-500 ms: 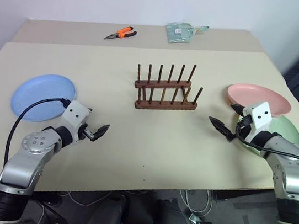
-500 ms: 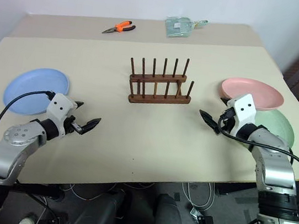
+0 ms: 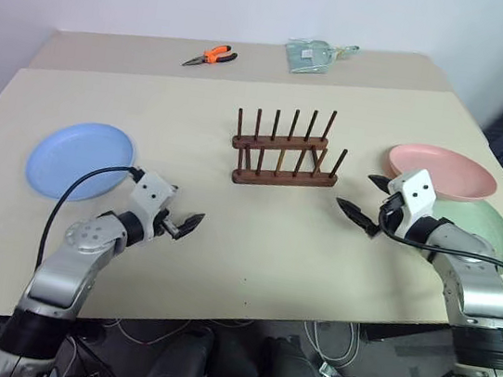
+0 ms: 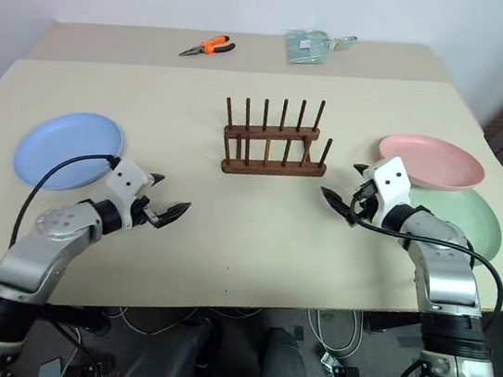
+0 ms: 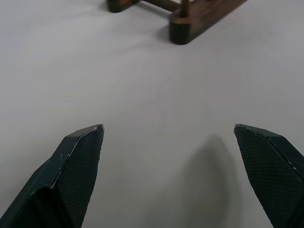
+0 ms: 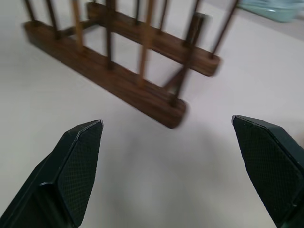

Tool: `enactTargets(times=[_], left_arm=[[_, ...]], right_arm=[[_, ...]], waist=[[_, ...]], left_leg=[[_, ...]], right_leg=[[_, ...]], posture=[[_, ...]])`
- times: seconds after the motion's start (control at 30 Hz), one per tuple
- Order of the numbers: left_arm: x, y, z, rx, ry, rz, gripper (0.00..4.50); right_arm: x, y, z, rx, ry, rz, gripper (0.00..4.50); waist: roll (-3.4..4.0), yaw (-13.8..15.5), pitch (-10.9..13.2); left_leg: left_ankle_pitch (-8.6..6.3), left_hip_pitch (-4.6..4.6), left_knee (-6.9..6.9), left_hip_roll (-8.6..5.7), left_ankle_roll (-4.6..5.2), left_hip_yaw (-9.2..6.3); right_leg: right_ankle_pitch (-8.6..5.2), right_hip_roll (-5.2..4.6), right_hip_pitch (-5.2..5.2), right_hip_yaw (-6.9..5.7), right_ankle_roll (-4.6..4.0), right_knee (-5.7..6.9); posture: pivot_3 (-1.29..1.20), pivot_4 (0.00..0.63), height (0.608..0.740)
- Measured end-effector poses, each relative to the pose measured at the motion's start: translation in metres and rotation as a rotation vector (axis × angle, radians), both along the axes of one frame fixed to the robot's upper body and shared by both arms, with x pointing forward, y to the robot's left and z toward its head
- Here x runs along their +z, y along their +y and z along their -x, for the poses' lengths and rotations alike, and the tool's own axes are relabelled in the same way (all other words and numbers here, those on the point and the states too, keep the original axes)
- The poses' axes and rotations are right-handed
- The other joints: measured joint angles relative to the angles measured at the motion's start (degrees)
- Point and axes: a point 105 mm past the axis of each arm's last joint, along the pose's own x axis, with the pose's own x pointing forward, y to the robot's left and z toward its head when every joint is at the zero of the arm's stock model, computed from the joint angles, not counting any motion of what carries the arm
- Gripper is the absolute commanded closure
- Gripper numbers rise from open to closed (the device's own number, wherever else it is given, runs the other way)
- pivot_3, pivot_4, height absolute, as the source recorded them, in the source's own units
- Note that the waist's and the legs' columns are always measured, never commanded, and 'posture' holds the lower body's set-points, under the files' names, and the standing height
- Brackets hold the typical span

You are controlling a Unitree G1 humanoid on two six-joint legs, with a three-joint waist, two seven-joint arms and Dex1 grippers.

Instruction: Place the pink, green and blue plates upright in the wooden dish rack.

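Head views: a beige counter (image 3: pixel 252 254) carries the wooden rack (image 3: pixel 285 150) at its middle, empty, pegs upright. The blue plate (image 3: pixel 81 160) lies flat at the counter's left side, well apart from the rack. The pink plate (image 3: pixel 441 171) lies flat at the right side, its near edge overlapping the green plate (image 3: pixel 480 227), which lies nearer the counter's front edge. The left end effector (image 3: pixel 183 223) hangs over bare counter, just right of the blue plate, fingers spread and holding nothing. The right end effector (image 3: pixel 361 197) hangs between the rack and the pink plate, pointing toward the rack, fingers likewise spread and empty. Orange-handled pliers (image 3: pixel 209 55) and a pale green packet (image 3: pixel 312 55) lie at the far edge.

Left wrist view: both black fingers (image 5: pixel 78 166) stand wide apart over bare counter; one end of the rack's rails lies beyond.

Right wrist view: the fingers (image 6: pixel 76 161) stand wide apart, framing the rack's near end, with nothing between them.
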Motion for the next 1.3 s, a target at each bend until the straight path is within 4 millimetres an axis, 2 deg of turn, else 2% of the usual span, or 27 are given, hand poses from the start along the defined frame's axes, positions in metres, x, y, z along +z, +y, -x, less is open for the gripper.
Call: enactTargets(times=[0.13,0.3,0.43,0.53,0.63,0.7,0.9,1.03,1.17,1.2,1.3], left_arm=[[0.002,-0.026,-0.039,-0.109,-0.016,-0.049,0.00],[0.006,-0.052,-0.078,-0.210,0.002,-0.047,0.00],[0.005,-0.071,-0.088,-0.282,0.021,-0.046,0.00],[0.002,-0.082,-0.087,-0.334,0.029,-0.035,1.28],[-0.002,-0.093,-0.083,-0.377,0.040,-0.006,2.88],[-0.001,-0.098,-0.082,-0.389,0.036,0.009,3.71],[-0.004,-0.094,-0.072,-0.443,0.023,-0.003,3.72],[-0.007,-0.087,-0.043,-0.565,0.013,-0.022,3.72],[-0.011,-0.081,-0.010,-0.687,0.038,-0.069,3.72],[-0.011,-0.079,-0.006,-0.697,0.044,-0.077,2.68],[-0.012,-0.077,-0.005,-0.680,0.053,-0.096,1.27]], right_arm=[[-0.004,0.008,0.007,-0.013,-0.013,0.002,0.05],[-0.007,0.005,0.020,-0.086,-0.026,0.000,0.05],[-0.008,0.005,0.030,-0.124,-0.037,-0.001,0.05],[-0.007,-0.001,0.035,-0.162,-0.040,0.004,0.00],[-0.002,-0.006,0.036,-0.191,-0.060,0.004,0.00],[-0.002,-0.007,0.038,-0.192,-0.059,0.006,0.00],[-0.004,-0.008,0.038,-0.190,-0.045,0.014,0.00],[0.001,-0.021,0.041,-0.188,-0.043,0.072,0.00],[-0.007,-0.044,0.046,-0.232,0.001,0.099,0.00],[-0.008,-0.047,0.046,-0.235,0.005,0.101,0.00],[-0.009,-0.051,0.047,-0.236,0.005,0.108,0.00]], waist=[[-0.02,0.4,0.0],[-0.04,1.2,0.0],[-0.08,1.2,0.0],[-0.10,1.3,-0.1],[-0.16,1.3,-0.1],[-0.17,1.2,-0.1],[-0.16,1.1,-0.1],[-0.15,1.0,-0.1],[-0.14,1.0,-0.1],[-0.14,1.0,-0.1],[-0.14,1.1,-0.1]], left_leg=[[0.00,-0.01,0.04,-0.03,0.00,0.00],[0.00,-0.02,0.01,-0.03,0.00,0.00],[-0.01,-0.02,0.07,-0.07,0.03,-0.01],[-0.01,-0.02,0.09,-0.07,0.04,-0.01],[-0.01,-0.01,0.12,-0.07,0.05,-0.02],[-0.01,-0.01,0.12,-0.07,0.05,-0.02],[-0.01,0.01,0.09,-0.05,0.05,-0.02],[-0.02,0.01,0.04,-0.04,0.06,-0.02],[-0.03,0.01,0.05,-0.02,0.06,-0.02],[-0.02,0.01,0.06,-0.02,0.06,-0.02],[-0.02,0.01,0.09,-0.02,0.06,-0.02]], right_leg=[[0.02,-0.02,0.01,-0.02,0.03,-0.01],[0.02,-0.01,-0.02,-0.04,0.04,0.01],[0.03,-0.05,0.04,-0.04,0.08,-0.01],[0.04,-0.04,0.07,-0.07,0.09,-0.01],[0.05,-0.04,0.10,-0.07,0.12,-0.01],[0.04,-0.03,0.10,-0.07,0.12,0.00],[0.04,-0.01,0.09,-0.05,0.12,0.01],[0.04,-0.02,0.07,-0.02,0.11,-0.01],[0.04,-0.02,0.07,0.00,0.08,-0.01],[0.03,-0.02,0.07,0.00,0.07,-0.01],[0.03,-0.02,0.08,-0.01,0.08,-0.01]], posture=[[0.00,0.150,0.729],[0.00,0.150,0.729],[0.00,0.150,0.729],[0.00,0.150,0.729],[0.00,0.150,0.729],[0.00,0.150,0.729],[0.00,0.150,0.729],[0.00,0.150,0.729],[0.00,0.150,0.729],[0.00,0.150,0.729],[0.00,0.150,0.729]])
